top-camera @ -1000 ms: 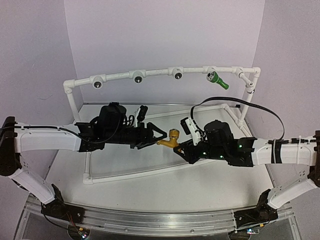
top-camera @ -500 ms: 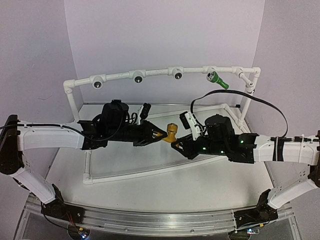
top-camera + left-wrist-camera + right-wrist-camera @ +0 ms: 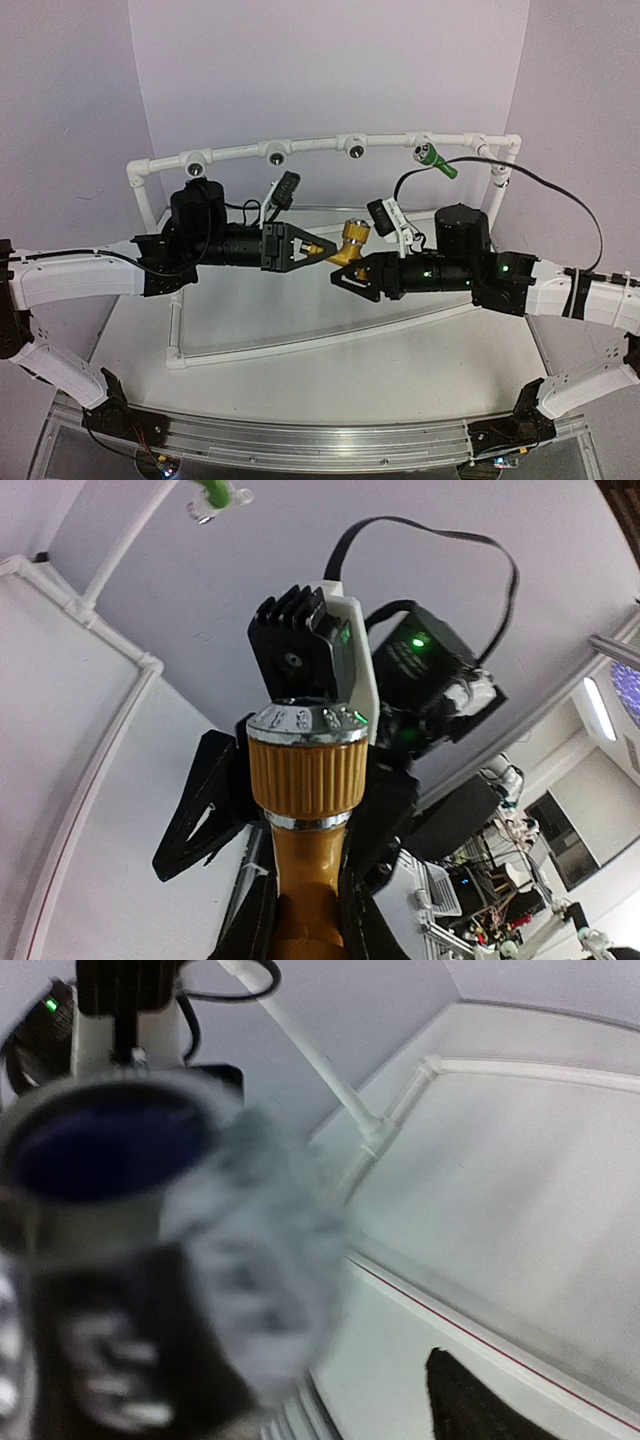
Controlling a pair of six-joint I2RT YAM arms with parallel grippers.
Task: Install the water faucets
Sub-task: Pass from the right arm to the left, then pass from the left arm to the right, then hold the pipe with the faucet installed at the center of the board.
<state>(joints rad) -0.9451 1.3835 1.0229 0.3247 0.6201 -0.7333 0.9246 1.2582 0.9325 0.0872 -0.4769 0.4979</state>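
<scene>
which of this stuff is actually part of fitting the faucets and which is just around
Part of the job: yellow faucet in the left gripper; right gripper beside it; green faucet on the white pipe frame; its empty sockets.
Just there: black cable, aluminium rail, table.

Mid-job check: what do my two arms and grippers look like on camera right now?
The left arm and right arm have white shells with black joint housings. The left gripper and right gripper have black triangular fingers. A black cable loops over the right arm, green lights glow near its wrist, and a black band wraps its forearm.
</scene>
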